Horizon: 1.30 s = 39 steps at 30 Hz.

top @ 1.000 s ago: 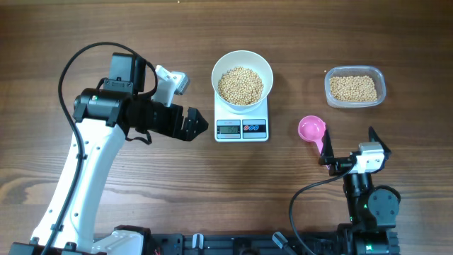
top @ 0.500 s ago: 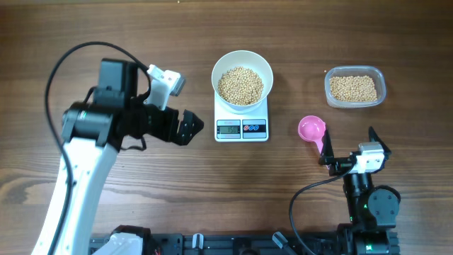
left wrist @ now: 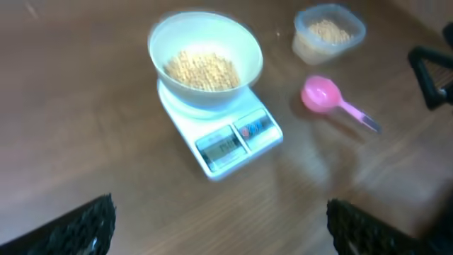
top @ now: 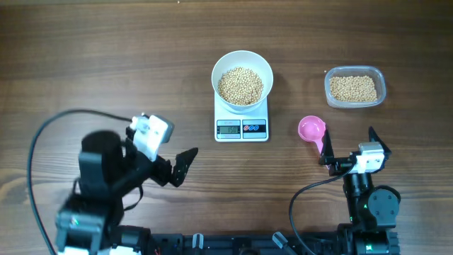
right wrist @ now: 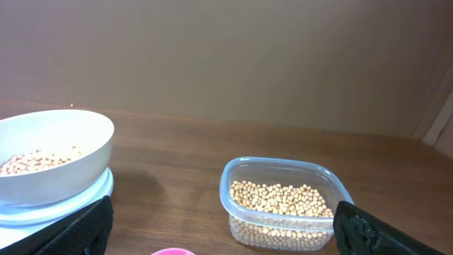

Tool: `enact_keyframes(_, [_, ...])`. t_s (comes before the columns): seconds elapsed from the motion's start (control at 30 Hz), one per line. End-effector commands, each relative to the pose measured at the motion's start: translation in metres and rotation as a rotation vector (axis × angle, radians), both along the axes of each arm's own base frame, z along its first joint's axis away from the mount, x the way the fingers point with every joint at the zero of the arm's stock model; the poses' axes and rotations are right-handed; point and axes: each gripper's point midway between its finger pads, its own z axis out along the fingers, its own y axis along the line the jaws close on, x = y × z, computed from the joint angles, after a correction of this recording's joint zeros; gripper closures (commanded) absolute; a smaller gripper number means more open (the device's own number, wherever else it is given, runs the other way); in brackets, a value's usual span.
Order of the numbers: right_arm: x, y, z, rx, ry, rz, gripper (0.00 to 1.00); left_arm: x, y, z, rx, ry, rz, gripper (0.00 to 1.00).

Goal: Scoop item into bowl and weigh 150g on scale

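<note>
scale shows its display overhead, only its platform from right wrist.

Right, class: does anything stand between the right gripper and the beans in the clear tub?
Nothing visible does. Bare table lies between the open right gripper and the clear tub of beans; the pink scoop lies off to the gripper's left.
</note>
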Motion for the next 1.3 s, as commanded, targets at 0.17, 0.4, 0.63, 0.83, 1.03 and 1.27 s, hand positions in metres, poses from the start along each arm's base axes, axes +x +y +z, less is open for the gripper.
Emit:
enact_keyframes(0.17, [-0.001, -0.001, 0.003, 0.001, -0.013, 0.0, 0.0, 0.006, 0.023, -0.034, -0.177, -0.09, 0.256, 0.0])
enact_keyframes(0.4, [-0.001, -0.001, 0.003, 0.001, -0.013, 0.0, 0.0, 0.015, 0.034, -0.048, -0.229, -0.253, 0.301, 0.0])
enact_keyframes(0.63, [-0.001, -0.001, 0.003, 0.001, -0.013, 0.0, 0.0, 0.02, 0.049, -0.06, -0.303, -0.349, 0.383, 0.0])
enact_keyframes(0.83, [-0.001, -0.001, 0.003, 0.001, -0.013, 0.0, 0.0, 0.021, 0.064, -0.055, -0.319, -0.396, 0.464, 0.0])
enact_keyframes(1.03, [-0.001, -0.001, 0.003, 0.001, -0.013, 0.0, 0.0, 0.021, 0.074, -0.064, -0.31, -0.421, 0.515, 0.0])
enact_keyframes(1.27, [-0.001, -0.001, 0.003, 0.0, -0.013, 0.0, 0.0, 0.021, 0.077, -0.067, -0.294, -0.416, 0.535, 0.0])
